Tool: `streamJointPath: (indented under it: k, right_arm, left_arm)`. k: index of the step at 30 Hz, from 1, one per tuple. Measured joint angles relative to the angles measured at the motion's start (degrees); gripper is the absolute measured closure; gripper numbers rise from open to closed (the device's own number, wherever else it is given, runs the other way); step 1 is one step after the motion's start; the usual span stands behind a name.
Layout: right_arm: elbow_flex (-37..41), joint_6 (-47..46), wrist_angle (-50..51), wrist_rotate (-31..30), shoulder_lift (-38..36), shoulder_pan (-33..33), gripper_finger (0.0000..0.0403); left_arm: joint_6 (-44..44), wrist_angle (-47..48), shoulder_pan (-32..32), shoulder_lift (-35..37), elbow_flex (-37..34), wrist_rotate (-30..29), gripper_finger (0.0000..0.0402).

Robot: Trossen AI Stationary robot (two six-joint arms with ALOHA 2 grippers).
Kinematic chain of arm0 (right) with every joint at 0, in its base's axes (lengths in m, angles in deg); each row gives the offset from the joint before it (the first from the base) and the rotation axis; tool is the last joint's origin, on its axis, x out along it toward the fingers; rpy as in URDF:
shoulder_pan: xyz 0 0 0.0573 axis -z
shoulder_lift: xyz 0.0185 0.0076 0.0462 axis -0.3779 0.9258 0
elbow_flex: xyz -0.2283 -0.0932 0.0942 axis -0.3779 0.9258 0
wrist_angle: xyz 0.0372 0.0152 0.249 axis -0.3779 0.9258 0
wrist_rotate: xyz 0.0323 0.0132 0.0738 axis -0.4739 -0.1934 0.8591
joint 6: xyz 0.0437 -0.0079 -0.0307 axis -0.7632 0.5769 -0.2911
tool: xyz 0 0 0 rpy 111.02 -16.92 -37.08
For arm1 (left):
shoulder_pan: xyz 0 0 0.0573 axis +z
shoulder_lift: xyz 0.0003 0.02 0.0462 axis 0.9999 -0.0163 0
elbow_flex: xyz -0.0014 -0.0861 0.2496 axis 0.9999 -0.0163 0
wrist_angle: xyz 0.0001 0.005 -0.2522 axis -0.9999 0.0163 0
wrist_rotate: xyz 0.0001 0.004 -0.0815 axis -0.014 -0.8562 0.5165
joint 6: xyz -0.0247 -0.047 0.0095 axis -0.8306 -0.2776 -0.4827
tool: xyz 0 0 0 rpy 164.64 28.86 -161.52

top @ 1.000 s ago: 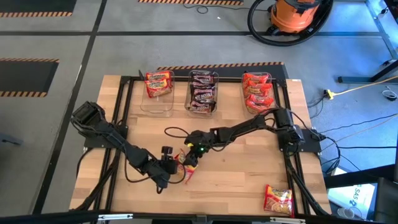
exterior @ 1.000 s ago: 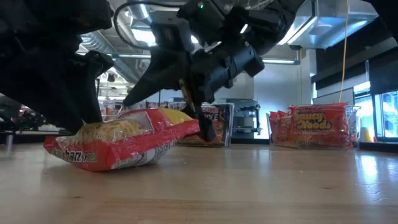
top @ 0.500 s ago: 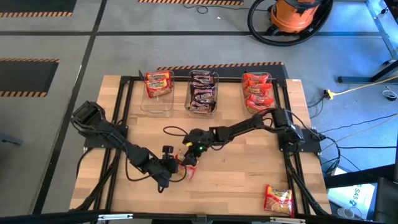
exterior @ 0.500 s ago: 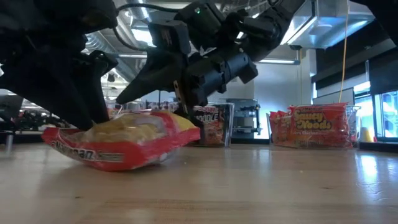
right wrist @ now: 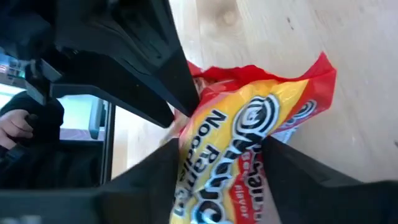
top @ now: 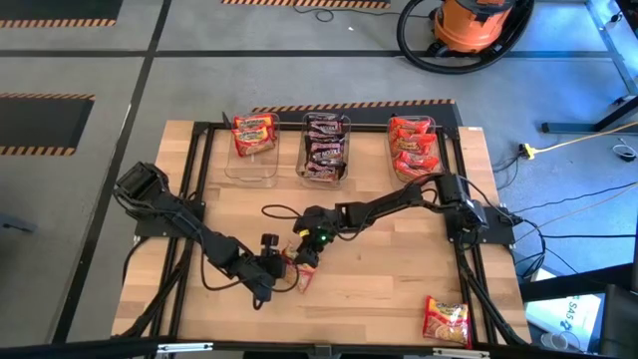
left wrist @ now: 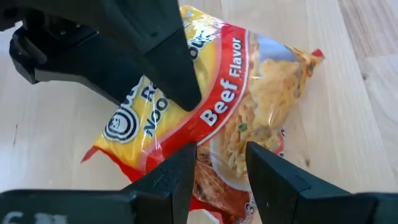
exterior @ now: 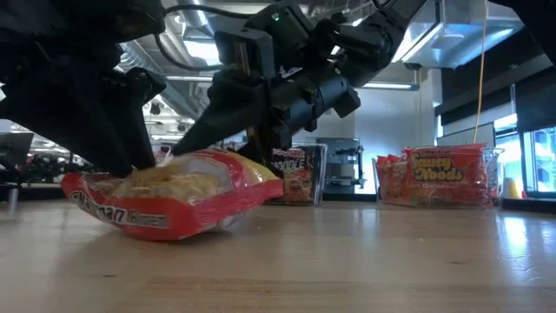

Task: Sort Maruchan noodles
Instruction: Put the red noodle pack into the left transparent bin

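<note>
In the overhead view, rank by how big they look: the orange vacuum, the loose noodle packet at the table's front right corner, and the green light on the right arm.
1. Orange vacuum, partly cut off by the picture's edge, clearly biggest.
2. Loose noodle packet.
3. Green light, a mere dot.

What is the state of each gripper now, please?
Left gripper: partly open around the beef ramen packet.
Right gripper: closing on the same packet.

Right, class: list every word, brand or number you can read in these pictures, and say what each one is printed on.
"Beef Flavor" on the red-and-yellow noodle packet between the left gripper and the right gripper.
"Ramen" runs along the same packet in the right wrist view, partly hidden.
"Saucy Noods" on the red packets in the tub.
"...OODLE", cut off, on the dark packets.
Print on the corner packet: too small to read.
</note>
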Motion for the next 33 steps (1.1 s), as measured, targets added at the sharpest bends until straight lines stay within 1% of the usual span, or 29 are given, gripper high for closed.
streamJointPath:
  k: [4,8,14,16,18,21,27,30,33]
  right_arm:
    - [-0.1,1.4,0.3,0.0,0.0,0.0,0.0265]
    - [-0.2,3.4,0.3,0.0,0.0,0.0,0.0314]
    - [-0.2,7.5,1.2,0.3,-1.2,-0.1,0.0366]
    - [-0.2,9.8,3.1,-1.2,-2.8,-0.1,0.0379]
    - [-0.2,13.1,5.5,-4.0,-4.9,-0.1,0.0388]
    - [-0.2,18.9,10.4,-10.0,-8.6,-0.4,0.0398]
    - [-0.2,30.9,19.2,-25.8,-14.7,-2.9,0.0402]
    - [-0.2,36.4,21.6,-32.7,-16.6,-4.8,0.0402]
    - [-0.2,42.3,24.6,-37.8,-17.3,-6.7,0.0402]
  left_arm:
    - [0.0,0.1,0.0,0.0,0.0,-0.2,0.0263]
    - [0.0,0.9,-0.1,0.6,0.0,-0.2,0.0263]
    - [-1.8,4.8,-0.9,5.5,0.0,-0.2,0.0263]
    - [-2.2,6.0,-1.4,7.3,-0.1,-0.2,0.0263]
    - [-3.2,7.7,-1.9,8.8,-0.1,-0.2,0.0263]
    - [-3.7,8.0,-2.2,10.6,-0.1,-0.4,0.0263]
    - [-3.6,7.8,-1.9,11.0,-0.1,-2.2,0.0263]
    - [-3.6,7.4,-1.4,11.0,-0.1,-2.6,0.0263]
    - [-3.6,6.1,-0.7,11.0,-0.1,-2.8,0.0263]
